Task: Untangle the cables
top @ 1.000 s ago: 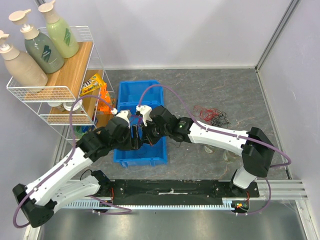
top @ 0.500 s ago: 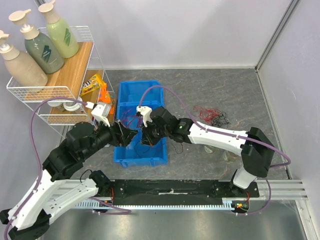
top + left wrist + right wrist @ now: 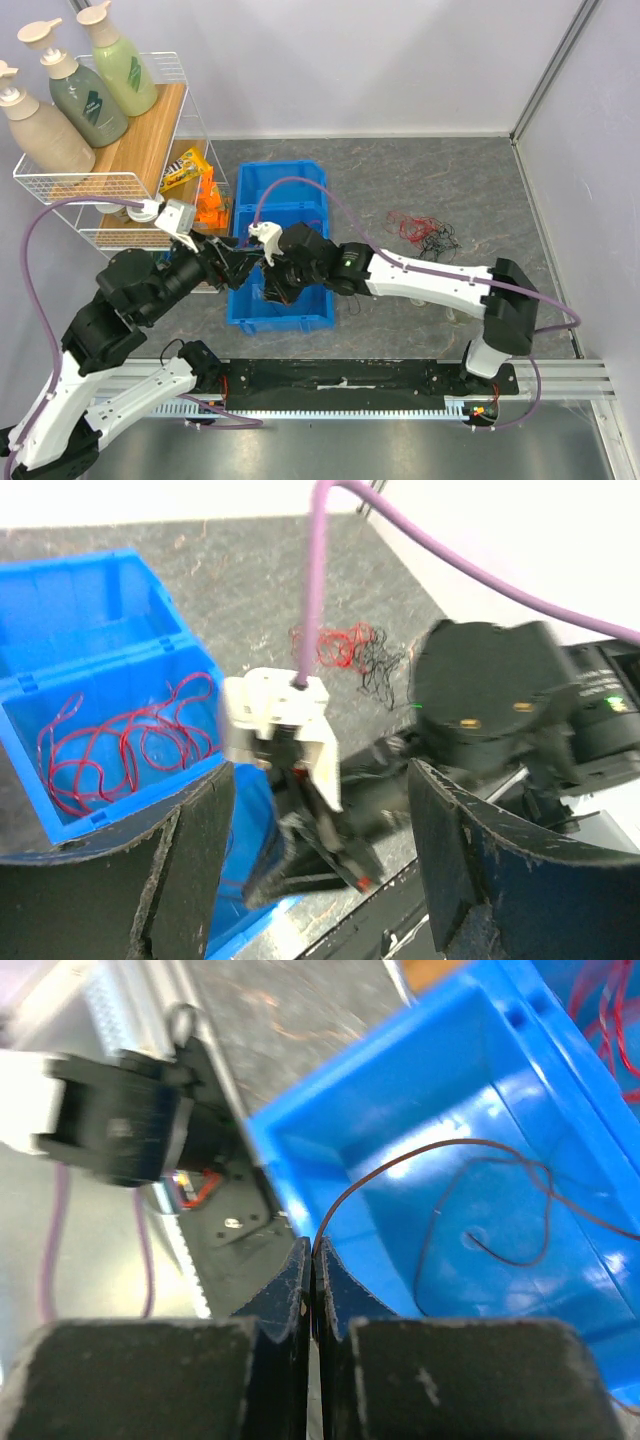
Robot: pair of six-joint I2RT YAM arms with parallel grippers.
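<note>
A blue bin stands left of centre. Red cables lie curled in one of its compartments. My right gripper is shut on a thin dark cable that arcs down into the near compartment; in the top view this gripper hangs over that compartment. My left gripper is at the bin's left edge, open wide and empty, with its fingers either side of the right arm's wrist in its own view. A tangle of red and black cables lies on the table right of the bin.
A white wire rack with three pump bottles and snack packets stands at the far left, close to the left arm. The metal rail runs along the near edge. Walls close in behind and on the right.
The left arm has risen, its gripper still close beside the right gripper, and its jaws have opened. The right gripper has shifted slightly left over the bin, still pinching the cable.
</note>
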